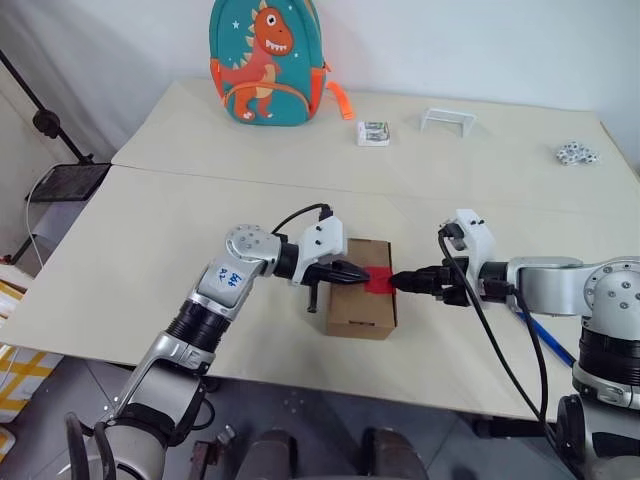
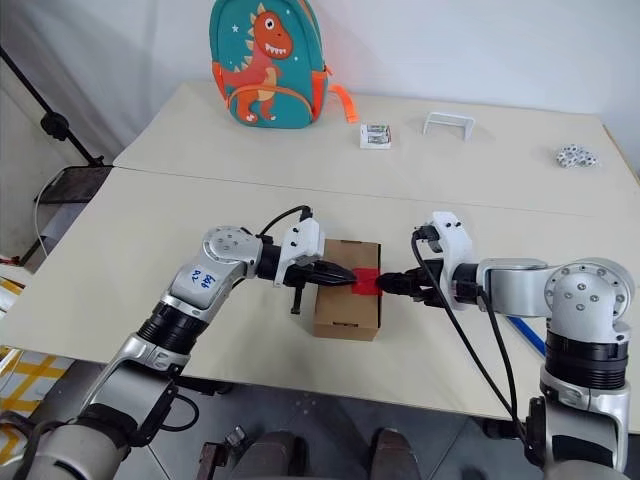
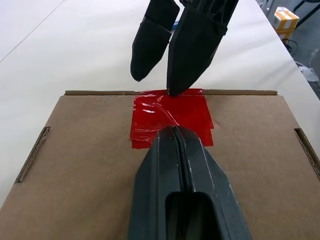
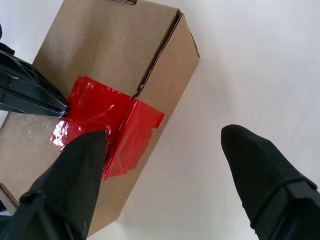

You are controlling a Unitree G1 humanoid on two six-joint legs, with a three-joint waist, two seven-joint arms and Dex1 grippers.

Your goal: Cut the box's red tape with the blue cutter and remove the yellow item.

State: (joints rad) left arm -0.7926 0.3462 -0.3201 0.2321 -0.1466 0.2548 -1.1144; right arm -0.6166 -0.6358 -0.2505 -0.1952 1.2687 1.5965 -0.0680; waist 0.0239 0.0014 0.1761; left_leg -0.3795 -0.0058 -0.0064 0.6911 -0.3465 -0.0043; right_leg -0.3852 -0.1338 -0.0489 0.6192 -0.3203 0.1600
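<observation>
The brown cardboard box (image 1: pixel 358 305) lies near the table's front edge, with the red tape (image 1: pixel 378 279) folded over its top right edge. My left gripper (image 3: pixel 176 131) is shut, and its tip presses on the tape (image 3: pixel 172 112) from the box's left. Coming from the right, my right gripper (image 4: pixel 165 132) is open; one finger (image 4: pixel 82 160) rests on the tape and the other (image 4: pixel 255 160) hangs beside the box over the table. The blue cutter (image 1: pixel 546 339) lies on the table, partly under my right forearm. A yellow and white item is beside the table, at the left.
At the table's far edge stand a teal dinosaur backpack (image 1: pixel 265 60), a small white packet (image 1: pixel 373 132) and a white bracket (image 1: pixel 447 119). A small cluster of white pieces (image 1: pixel 576 153) lies far right. A black stand (image 1: pixel 50 125) is left of the table.
</observation>
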